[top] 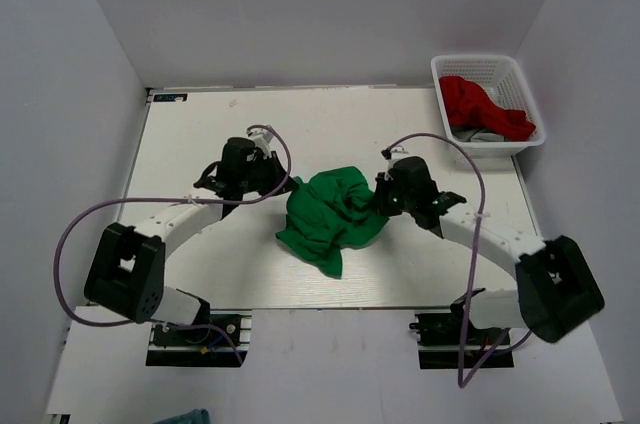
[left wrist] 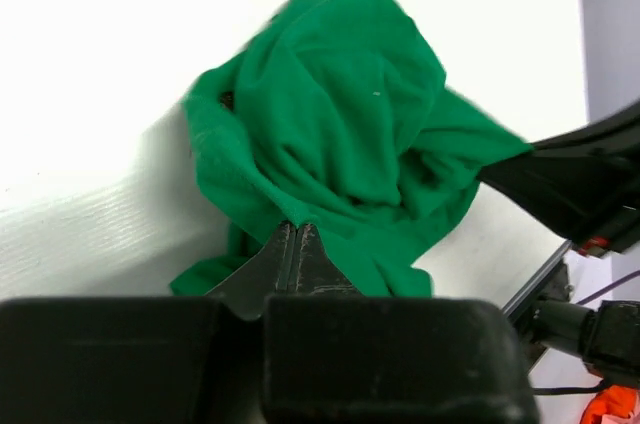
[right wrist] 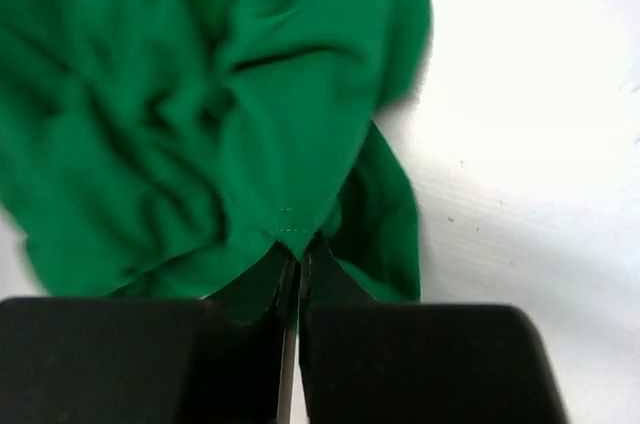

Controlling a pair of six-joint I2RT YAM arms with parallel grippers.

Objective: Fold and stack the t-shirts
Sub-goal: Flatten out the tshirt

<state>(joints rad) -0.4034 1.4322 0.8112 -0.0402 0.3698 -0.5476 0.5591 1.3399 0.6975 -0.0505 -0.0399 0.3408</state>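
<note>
Green t-shirt (top: 330,214) heaped mid-table (top: 200,124), between the two arms. Risk: both grips sit on unknown layers, so pulling apart may twist it rather than spread it. Look: bright, plain, soft, deeply creased; no sleeve or collar readable. Red t-shirt (top: 480,104) bunched in white basket (top: 440,69), far right corner. Left gripper (left wrist: 297,244) closed on a fold at the heap's edge; right gripper (right wrist: 300,259) closed on a stitched hem. Thin pinches; cloth may slip.
</note>
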